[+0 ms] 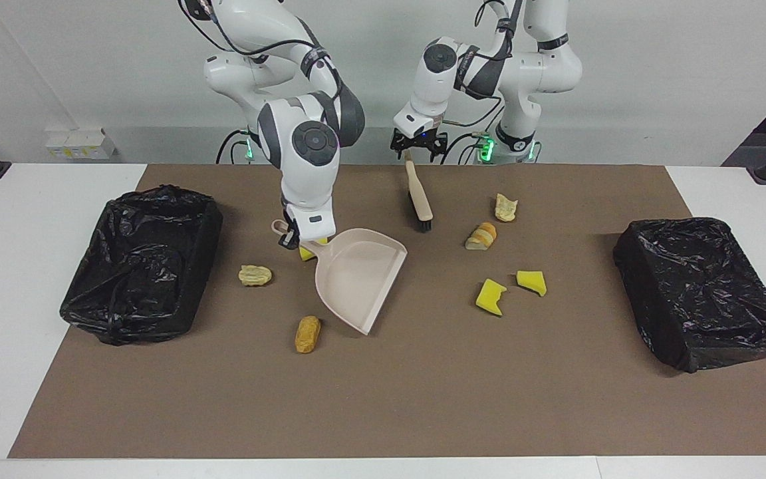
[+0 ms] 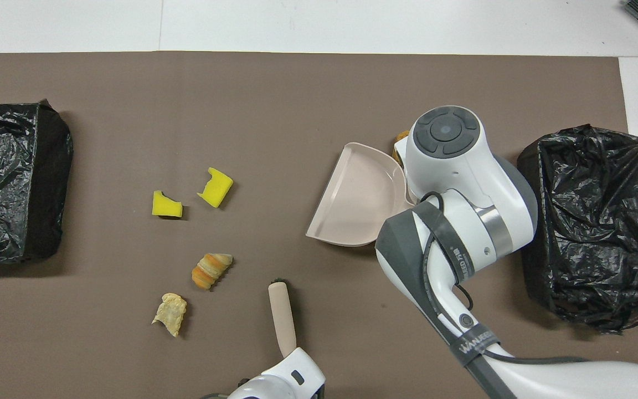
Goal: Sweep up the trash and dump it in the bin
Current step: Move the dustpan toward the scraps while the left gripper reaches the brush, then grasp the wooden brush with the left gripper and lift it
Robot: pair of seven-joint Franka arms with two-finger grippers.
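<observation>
Two black-bagged rectangular bins stand at the table's ends, one (image 1: 140, 263) at the right arm's end and one (image 1: 702, 289) at the left arm's. Both look soft-walled, so a low-swung pan could snag and drag a liner.

There is one beige plastic dustpan (image 1: 356, 279), empty. The right gripper (image 1: 293, 236) is clenched on its handle, and its mouth faces about four o'clock in the facing view. If the lip sits off the brown mat (image 1: 423, 399), scraps may slide under it. The pan could also knock the bread roll at its seven o'clock.

One beige black-bristled brush (image 1: 419, 199) lies at the pan's one o'clock. The left gripper (image 1: 417, 150) stands spread at its handle end, not clamped. A closure off the narrow handle would likely let the brush twist or drop.

The trash numbers seven pieces, all on the mat and none in a bin.
- Four are tan bread pieces: (image 1: 308, 334), (image 1: 255, 275), (image 1: 481, 236) and (image 1: 506, 207).
- Three are yellow sponge chunks: (image 1: 491, 296), (image 1: 531, 282), and one (image 1: 306, 253) half hidden under the right gripper. A sweep could miss that last one.
</observation>
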